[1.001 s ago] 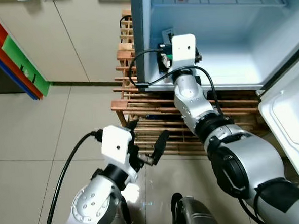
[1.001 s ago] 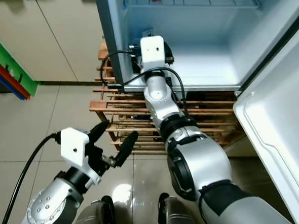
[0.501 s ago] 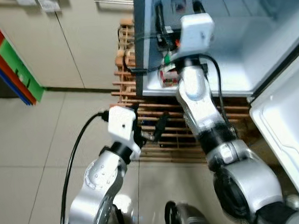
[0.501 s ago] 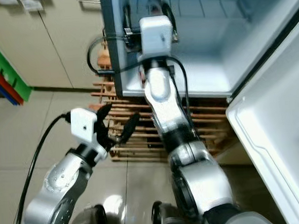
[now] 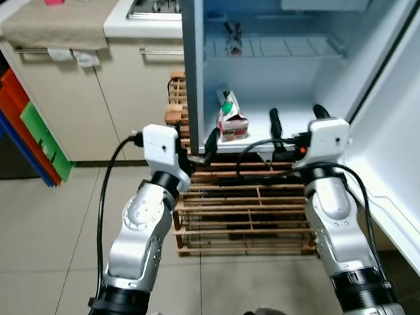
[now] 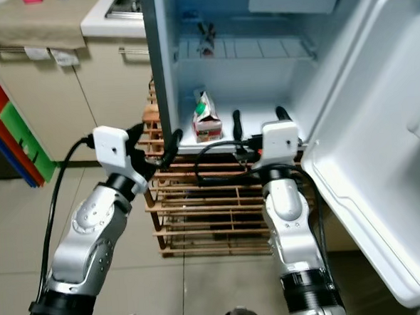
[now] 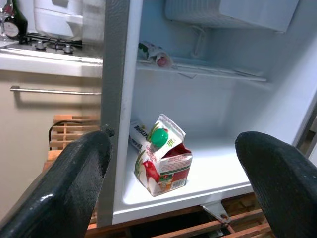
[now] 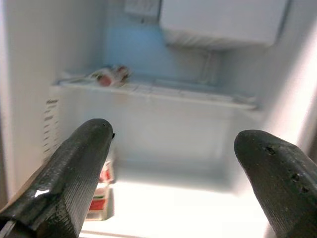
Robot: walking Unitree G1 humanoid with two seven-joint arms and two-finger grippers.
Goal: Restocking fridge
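The fridge (image 5: pixel 378 111) stands open – 1 small red and green carton (image 5: pixel 231 120) sits on its floor near the front left corner, touched by neither gripper. The right gripper (image 5: pixel 294 117) hangs at the floor's front edge, fingers spread and empty. The left gripper (image 5: pixel 199 149), also spread and empty, hovers outside the left wall. A wooden rack (image 5: pixel 242 213) sits beneath.

Even indoor light is filling the head views, keeping them sharp. The fridge (image 5: pixel 283 67) interior is glowing pale blue. The right wrist view is looking soft and washed out, the fridge floor (image 8: pixel 173 208) possibly overexposed; near fingers (image 8: pixel 74 173) are staying sharp.
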